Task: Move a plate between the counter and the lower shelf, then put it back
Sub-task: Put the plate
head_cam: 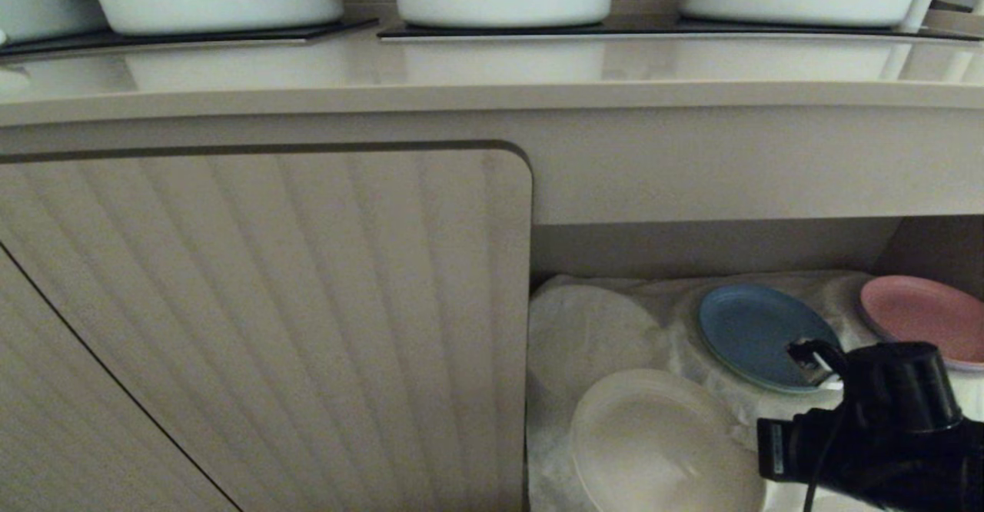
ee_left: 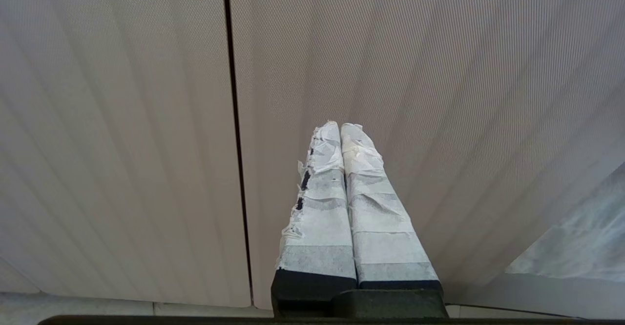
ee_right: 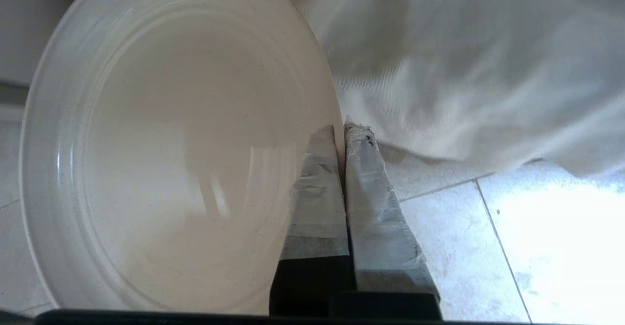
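The right gripper [ee_right: 342,134] has its jaws closed on the rim of the plate [ee_right: 166,144], one taped finger on the upper face and one under the edge. From the jaws the plate spreads out toward the robot's left, so nearly all of its weight hangs to one side of the grip. Being round, it has no long axis; what counts is its tilt, and in the head view the plate [head_cam: 661,443] shows its hollow face up and toward the camera, leaning rather than flat. It sits at the front of the lower shelf [head_cam: 615,297], over the wrinkled white cloth [ee_right: 464,71], near the blue plate [head_cam: 757,335] and well apart from the pink plate [head_cam: 919,316]. The countertop [head_cam: 492,74] lies straight above, past the thick front edge, so the lift likely has to come outward before it goes up. The left gripper [ee_left: 340,134] is parked with jaws closed and empty, facing the ribbed cabinet door [head_cam: 254,320], farther from the plate
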Available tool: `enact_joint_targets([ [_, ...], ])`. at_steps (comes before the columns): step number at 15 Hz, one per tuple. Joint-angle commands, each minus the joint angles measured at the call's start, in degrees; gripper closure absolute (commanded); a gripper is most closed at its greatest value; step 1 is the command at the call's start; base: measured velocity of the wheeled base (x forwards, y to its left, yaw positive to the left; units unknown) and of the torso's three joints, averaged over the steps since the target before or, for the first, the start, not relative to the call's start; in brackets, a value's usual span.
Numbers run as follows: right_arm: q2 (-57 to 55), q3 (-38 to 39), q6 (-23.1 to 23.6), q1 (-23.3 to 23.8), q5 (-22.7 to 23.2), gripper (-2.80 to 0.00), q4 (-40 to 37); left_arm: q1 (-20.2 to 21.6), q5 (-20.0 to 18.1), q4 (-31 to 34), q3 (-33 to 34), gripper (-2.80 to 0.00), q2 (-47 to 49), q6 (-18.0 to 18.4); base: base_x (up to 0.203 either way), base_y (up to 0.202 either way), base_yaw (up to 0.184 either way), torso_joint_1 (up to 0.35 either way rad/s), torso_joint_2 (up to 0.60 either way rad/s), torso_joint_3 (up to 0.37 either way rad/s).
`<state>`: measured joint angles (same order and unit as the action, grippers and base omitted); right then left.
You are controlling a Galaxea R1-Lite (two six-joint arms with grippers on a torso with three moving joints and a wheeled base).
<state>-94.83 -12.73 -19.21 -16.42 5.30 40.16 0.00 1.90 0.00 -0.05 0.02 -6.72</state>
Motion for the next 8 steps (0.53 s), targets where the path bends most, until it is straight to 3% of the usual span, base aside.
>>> enact_joint_targets([
  [1,5.3,3.4,-0.1,0.0,0.1,0.00,0.1,0.0,0.0,0.0,0.0,0.00,0.0,-0.1,0.000,0.000,0.000,0.000,0.00,0.000],
  [8,11.6,10.7,0.0,0.0,-0.1,0.00,-0.3,0.0,0.0,0.0,0.0,0.00,0.0,-0.1,0.000,0.000,0.000,0.000,0.00,0.000],
])
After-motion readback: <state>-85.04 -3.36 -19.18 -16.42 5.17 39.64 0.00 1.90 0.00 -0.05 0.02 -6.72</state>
